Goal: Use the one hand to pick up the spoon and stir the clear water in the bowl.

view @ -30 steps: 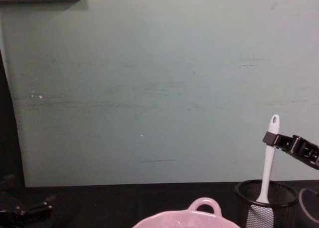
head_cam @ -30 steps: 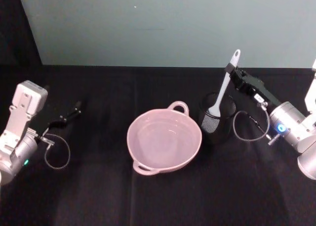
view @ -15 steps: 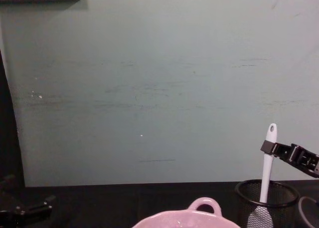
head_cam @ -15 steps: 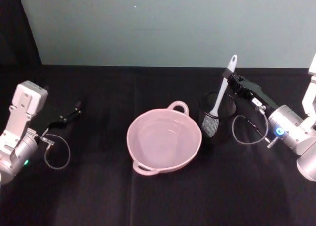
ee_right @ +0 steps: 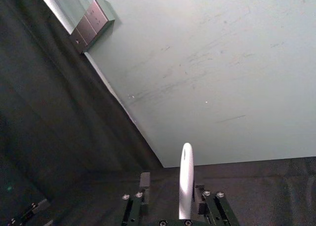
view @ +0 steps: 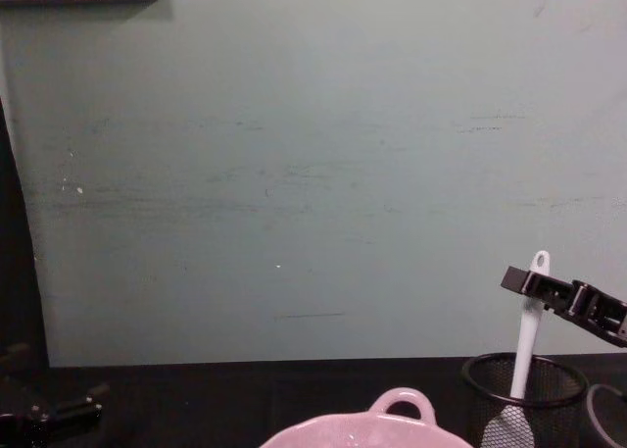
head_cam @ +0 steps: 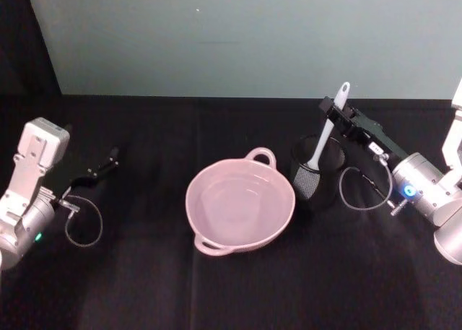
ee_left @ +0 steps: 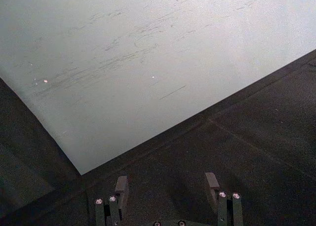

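Right end effector (head_cam: 333, 114) jaws spread around spoon (head_cam: 326, 131) handle, spoon standing in mesh cup (head_cam: 315, 172); grip opening to release spoon in cup; left end effector (ee_left: 167, 182) open, parked

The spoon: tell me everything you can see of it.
The spoon is long, slim, white and plastic-looking, with an oval hole at its handle tip. It stands nearly upright, its broad head down inside the black mesh cup. The right claw has its open fingers around the upper handle.
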### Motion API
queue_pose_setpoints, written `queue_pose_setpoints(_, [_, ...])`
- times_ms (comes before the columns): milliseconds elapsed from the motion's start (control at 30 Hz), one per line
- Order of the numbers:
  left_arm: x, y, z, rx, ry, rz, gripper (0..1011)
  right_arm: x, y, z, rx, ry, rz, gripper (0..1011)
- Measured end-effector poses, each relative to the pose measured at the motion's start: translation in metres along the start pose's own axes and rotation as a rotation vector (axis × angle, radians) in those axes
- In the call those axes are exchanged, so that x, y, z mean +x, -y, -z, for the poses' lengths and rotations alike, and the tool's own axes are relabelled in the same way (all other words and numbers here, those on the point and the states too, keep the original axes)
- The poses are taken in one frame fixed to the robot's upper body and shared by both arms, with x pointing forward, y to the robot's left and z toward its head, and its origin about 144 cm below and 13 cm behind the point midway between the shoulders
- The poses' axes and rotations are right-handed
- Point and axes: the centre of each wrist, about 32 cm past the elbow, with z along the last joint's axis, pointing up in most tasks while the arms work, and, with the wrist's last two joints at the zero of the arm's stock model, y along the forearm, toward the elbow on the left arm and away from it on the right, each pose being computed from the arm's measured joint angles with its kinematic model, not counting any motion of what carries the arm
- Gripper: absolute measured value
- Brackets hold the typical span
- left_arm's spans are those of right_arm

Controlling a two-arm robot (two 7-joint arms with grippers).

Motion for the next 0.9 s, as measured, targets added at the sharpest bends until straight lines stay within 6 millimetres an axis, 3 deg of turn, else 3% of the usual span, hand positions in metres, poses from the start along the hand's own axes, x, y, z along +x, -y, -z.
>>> queue_pose_setpoints(167, [0.0,0.0,0.0,0.0,0.0,0.0,1011,-0.0001,0.0001,0.0,0.001,0.001,0.0,632])
queue_pose_setpoints(267, [0.0,0.0,0.0,0.0,0.0,0.0,1011,-0.0001,0.0001,0.0,0.001,0.001,0.0,772])
queue_pose_setpoints(467, [0.0,0.0,0.0,0.0,0.0,0.0,1011,-0.0002,0.0002,0.0001,-0.002,0.013,0.001,915])
queue_pose_setpoints(533, [0.0,0.0,0.0,0.0,0.0,0.0,1011,-0.0003,0.0006,-0.0001,-0.022,0.09,0.011,974])
queue_pose_setpoints(900, [0.0,0.0,0.0,0.0,0.0,0.0,1011,-0.0039,0.0083,-0.0092,-0.063,0.45,0.084,1002])
